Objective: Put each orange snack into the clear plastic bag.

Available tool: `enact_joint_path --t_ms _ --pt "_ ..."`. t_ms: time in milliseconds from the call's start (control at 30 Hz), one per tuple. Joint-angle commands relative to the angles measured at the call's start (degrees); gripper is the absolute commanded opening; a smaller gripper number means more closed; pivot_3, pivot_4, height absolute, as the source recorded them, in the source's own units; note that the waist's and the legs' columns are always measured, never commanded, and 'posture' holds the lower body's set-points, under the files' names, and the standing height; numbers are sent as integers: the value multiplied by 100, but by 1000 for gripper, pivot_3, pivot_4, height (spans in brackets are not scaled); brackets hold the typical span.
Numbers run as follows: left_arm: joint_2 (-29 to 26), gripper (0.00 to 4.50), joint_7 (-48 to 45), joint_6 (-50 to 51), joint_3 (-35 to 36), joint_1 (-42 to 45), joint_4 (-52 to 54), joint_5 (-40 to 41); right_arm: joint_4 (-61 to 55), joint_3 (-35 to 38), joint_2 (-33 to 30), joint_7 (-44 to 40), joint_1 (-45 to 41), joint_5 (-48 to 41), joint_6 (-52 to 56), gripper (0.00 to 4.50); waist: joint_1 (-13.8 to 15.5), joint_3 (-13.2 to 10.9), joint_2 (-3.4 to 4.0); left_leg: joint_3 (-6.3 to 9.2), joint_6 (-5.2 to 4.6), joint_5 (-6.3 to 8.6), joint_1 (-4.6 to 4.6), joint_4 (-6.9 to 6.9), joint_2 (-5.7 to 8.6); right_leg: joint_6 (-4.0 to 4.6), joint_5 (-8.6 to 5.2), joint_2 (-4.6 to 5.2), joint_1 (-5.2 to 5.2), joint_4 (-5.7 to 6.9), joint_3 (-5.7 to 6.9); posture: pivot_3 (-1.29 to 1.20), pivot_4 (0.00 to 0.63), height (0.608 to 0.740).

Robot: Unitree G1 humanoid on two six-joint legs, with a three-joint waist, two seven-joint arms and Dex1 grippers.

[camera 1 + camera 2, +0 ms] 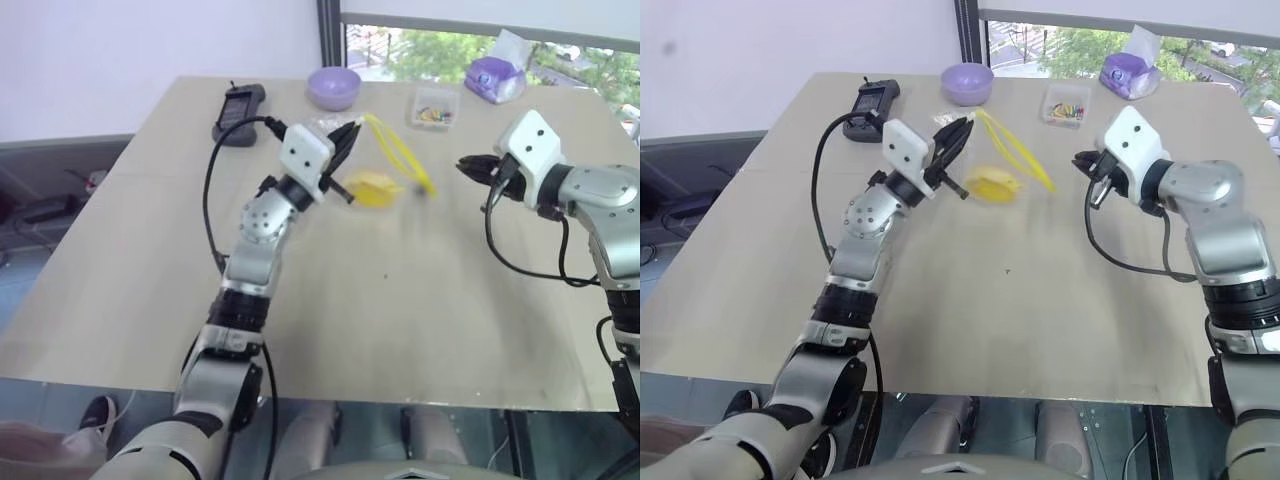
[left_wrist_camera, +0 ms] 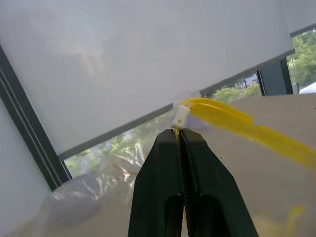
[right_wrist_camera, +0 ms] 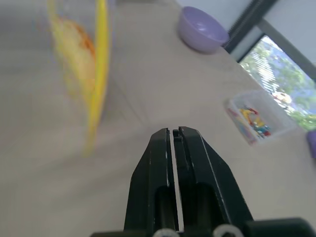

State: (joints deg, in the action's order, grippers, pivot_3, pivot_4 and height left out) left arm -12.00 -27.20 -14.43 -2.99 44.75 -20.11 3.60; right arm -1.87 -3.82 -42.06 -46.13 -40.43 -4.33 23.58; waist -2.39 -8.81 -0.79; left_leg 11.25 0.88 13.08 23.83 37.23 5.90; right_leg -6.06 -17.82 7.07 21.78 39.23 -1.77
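Observation:
My left gripper (image 1: 352, 130) is shut on the top edge of the clear plastic bag (image 2: 98, 182), at the white slider on its yellow strip (image 1: 400, 150). It holds the bag up over the middle of the far half of the table. An orange snack (image 1: 375, 187), blurred, shows low in the hanging bag; whether the bag touches the table I cannot tell. My right gripper (image 1: 465, 165) is shut on nothing, off to the right of the bag and apart from it, pointing toward it. In the right wrist view the yellow strip (image 3: 98, 74) and the orange snack (image 3: 74, 49) are ahead of the shut fingers (image 3: 160, 148).
At the far edge of the beige table (image 1: 400, 330) stand a purple bowl (image 1: 333, 87), a small clear box of colourful bits (image 1: 434, 108) and a purple packet (image 1: 492, 78). A black device (image 1: 240, 112) lies at the far left.

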Motion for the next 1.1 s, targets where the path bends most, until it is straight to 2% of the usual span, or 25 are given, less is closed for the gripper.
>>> enact_joint_path --t_ms 33,133,267,367,467,733,767,800,833,867,967,1100 --pt "20 0 106 -336 155 366 -188 49 -88 226 -30 142 -162 25 -121 142 -7 0 0 0 0 0 0 -2 0 0 0 0 0 -3 1 0 150 740" --pt "12 0 11 -275 199 286 -184 174 -219 273 -68 157 -50 -25 -56 142 -11 0 0 0 0 0 2 -5 -1 0 0 1 0 -10 1 0 150 740" --pt "-163 0 -601 79 -77 -555 483 359 -573 347 -109 123 162 -165 183 142 -17 2 2 5 0 0 1 -12 -3 0 0 1 0 -16 -1 0 150 740" --pt "-506 0 -1183 574 -384 -1492 1304 472 -848 385 -228 25 386 -258 368 142 -10 1 3 13 0 0 1 -15 -4 0 0 1 1 -17 -2 0 150 740" --pt "-756 0 -1477 1043 -529 -2078 1954 605 -1080 420 -315 -60 550 -375 531 142 13 1 4 21 0 0 0 -12 -4 0 0 1 1 -14 -4 0 150 740" --pt "-869 0 -1373 1577 -426 -2390 2507 650 -2197 238 -209 -534 637 -1298 1313 142 16 1 5 20 -1 1 -5 -7 -5 1 1 -2 -5 -7 -2 0 150 740" --pt "-854 0 -1351 1602 -420 -2387 2534 654 -2323 186 -205 -575 653 -1380 1374 675 13 1 5 20 -1 1 -5 -8 -5 1 1 -1 -5 -8 -2 0 150 740" --pt "-824 0 -1315 1641 -425 -2387 2583 664 -2473 71 -170 -560 674 -1412 1452 966 14 1 5 20 -1 1 -5 -8 -5 1 1 -2 -5 -9 -2 0 150 740" --pt "-803 0 -1291 1677 -430 -2384 2621 675 -2558 -28 -128 -511 666 -1406 1503 1447 15 1 4 20 -1 1 -5 -8 -5 0 1 -1 -5 -9 -2 0 150 740" --pt "-786 0 -1277 1712 -439 -2388 2660 687 -2596 -117 -78 -435 644 -1364 1523 1997 16 1 4 20 -1 1 -4 -8 -5 0 1 -2 -5 -10 -1 0 150 740" --pt "-758 0 -1274 1775 -464 -2425 2780 698 -2564 -467 129 -143 532 -1040 1407 3238 18 1 4 20 -1 1 -5 -7 -5 0 1 -1 -5 -10 -1 0 150 740" --pt "-798 0 -1331 1907 -471 -2477 2971 757 -2390 -1067 313 47 393 -395 888 3238 11 1 4 21 -1 0 -5 -7 -5 0 1 -1 -4 -9 -1 0 150 740"
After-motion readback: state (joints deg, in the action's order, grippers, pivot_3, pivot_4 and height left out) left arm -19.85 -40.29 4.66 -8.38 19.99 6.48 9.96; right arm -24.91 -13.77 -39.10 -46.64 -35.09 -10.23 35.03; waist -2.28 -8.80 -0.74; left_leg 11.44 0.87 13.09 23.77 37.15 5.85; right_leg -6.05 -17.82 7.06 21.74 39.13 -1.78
